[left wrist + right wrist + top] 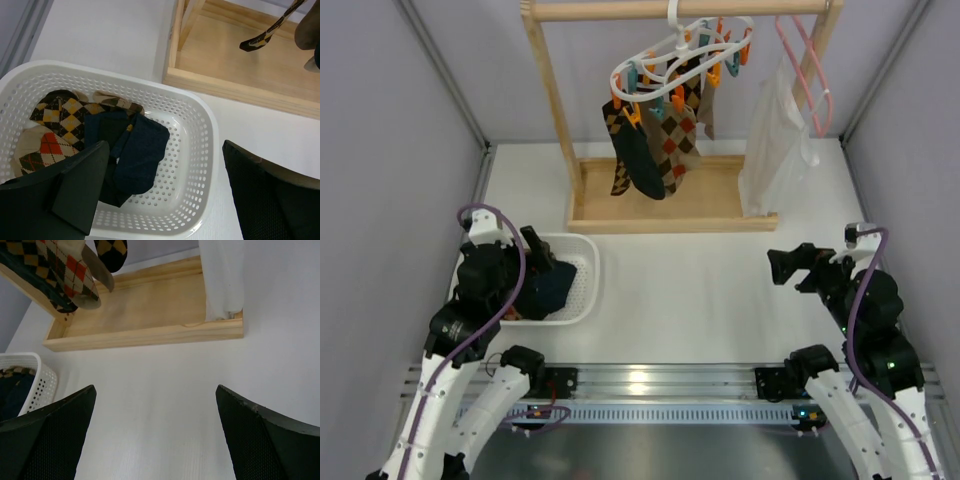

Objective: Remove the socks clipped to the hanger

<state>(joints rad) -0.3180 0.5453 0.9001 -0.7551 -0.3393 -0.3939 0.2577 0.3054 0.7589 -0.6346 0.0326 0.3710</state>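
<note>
Hovering over basket, left claw agape; right claw agape.

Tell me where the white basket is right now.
In the top view the white basket sits on the left side, beneath the left gripper and just in front of the wooden rack's base, with socks inside.

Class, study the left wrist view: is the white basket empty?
No: the white basket holds a navy sock and argyle socks.
</note>
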